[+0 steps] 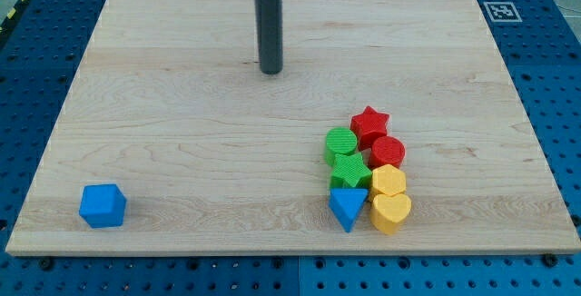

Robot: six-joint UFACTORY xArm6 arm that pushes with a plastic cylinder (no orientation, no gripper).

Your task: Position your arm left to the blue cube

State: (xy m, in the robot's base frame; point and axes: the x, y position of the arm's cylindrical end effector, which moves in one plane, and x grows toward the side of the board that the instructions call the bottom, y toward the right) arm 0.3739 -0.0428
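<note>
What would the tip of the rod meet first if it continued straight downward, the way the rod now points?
My tip points down at the bare wooden board, apparently touching it already; no block lies beneath. The blue cube sits far off, toward the view's bottom left.

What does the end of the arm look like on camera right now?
A straight dark grey, nearly black cylindrical rod comes down from a shiny collar at the view's top edge. My tip ends flat and blunt. No cables, markings or fingers show; the rest of the arm is out of frame.
</note>
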